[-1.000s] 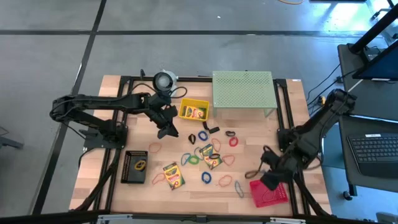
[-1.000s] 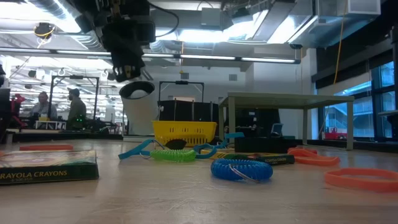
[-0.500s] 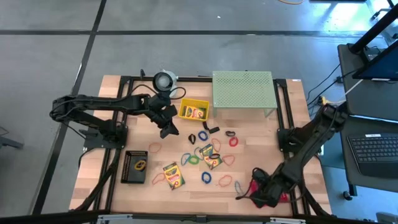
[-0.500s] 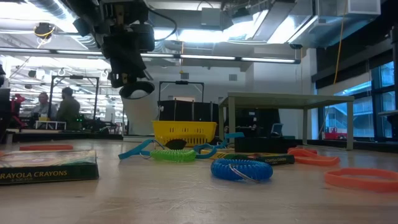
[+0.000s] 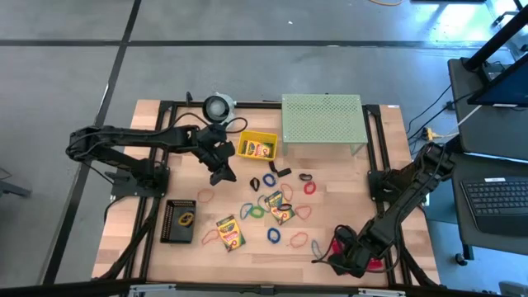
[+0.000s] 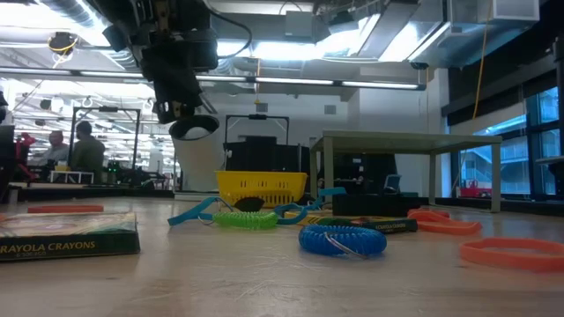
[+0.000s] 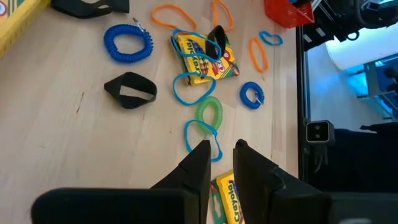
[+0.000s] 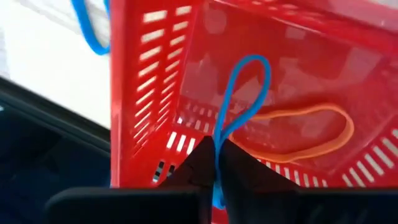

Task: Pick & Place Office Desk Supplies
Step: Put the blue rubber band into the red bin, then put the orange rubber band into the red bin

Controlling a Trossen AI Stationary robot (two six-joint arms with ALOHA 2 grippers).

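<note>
My right gripper is at the near right of the table, down in a red basket, shut on a blue rubber band. An orange band lies on the basket's floor. My left gripper hovers over the table's far left part, its fingers a narrow gap apart with nothing between them. Crayon boxes and loose bands lie flat on the wood mid-table. My right gripper pinches the blue band between its two fingers at one end of the loop. The fingers point steeply down into the basket. The free loop reaches out past the fingertips over the basket's floor; whether it touches the floor I cannot tell.
A yellow bin with a crayon box stands at the far middle, beside a pale green perforated stand and a round roll. A black tray lies near left. Another blue band lies just outside the red basket.
My right gripper has gone down and toward the table's near edge, from above the table beside the red basket into the basket, rolling its wrist on the way. For the last half second it has hardly moved.
</note>
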